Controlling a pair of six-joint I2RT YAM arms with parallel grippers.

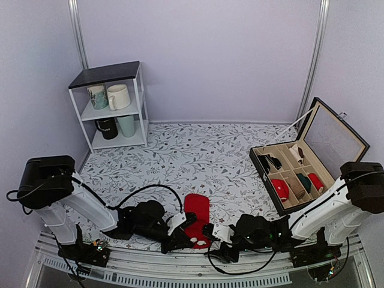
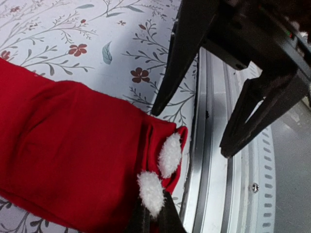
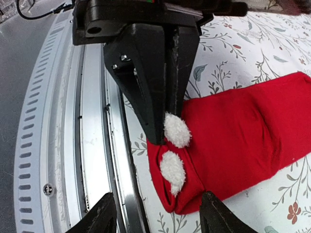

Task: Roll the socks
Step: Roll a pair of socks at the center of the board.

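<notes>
Socks (image 1: pixel 197 211): one red pair, lying flat on the floral surface (image 1: pixel 180 150), near end at the front rail. Open box (image 1: pixel 266 177): rolled bundles, with two red, one green and one black visible. Shelf (image 1: pixel 107 73): four mugs (image 1: pixel 118 96). Left hand (image 2: pixel 160 174) clamped on the socks' near end. Right hand (image 3: pixel 158 195) spread apart beside that end, holding nothing.
</notes>
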